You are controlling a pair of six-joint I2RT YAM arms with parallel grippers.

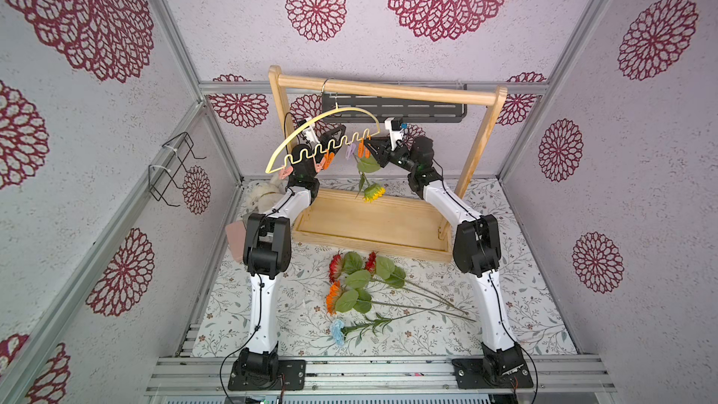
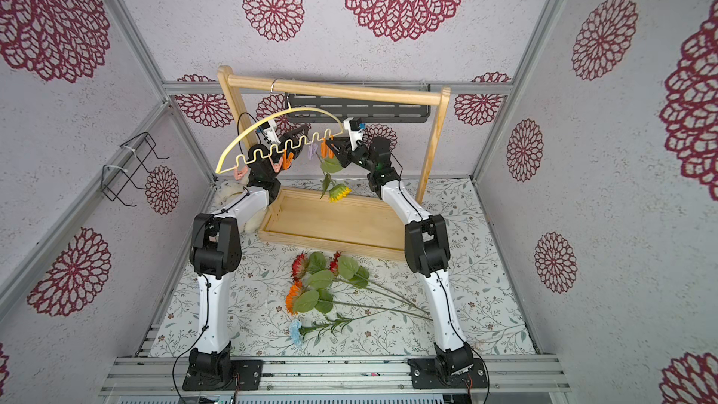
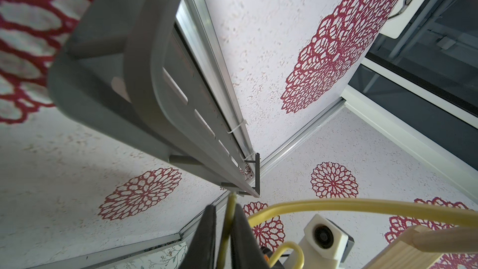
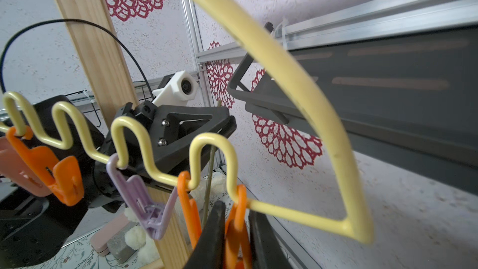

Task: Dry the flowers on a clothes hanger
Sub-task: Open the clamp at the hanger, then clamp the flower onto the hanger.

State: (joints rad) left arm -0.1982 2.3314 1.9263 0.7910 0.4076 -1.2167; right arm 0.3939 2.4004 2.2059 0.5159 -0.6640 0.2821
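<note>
Two grips: left gripper (image 3: 225,207) clamps the yellow flower (image 1: 373,192) by its stem, bloom below it; right gripper (image 4: 236,208) pinches an orange clothespin (image 4: 241,194); finger bases cropped.

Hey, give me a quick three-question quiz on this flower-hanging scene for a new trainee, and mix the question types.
1. True or false: the left gripper holds nothing.
2. How many flowers lie on the table?
3. The right gripper is shut on: A) a blue clothespin, B) an orange clothespin, C) a sponge.
Key: 1 false, it pinches the yellow flower's stem; 2 four; 3 B.
</note>
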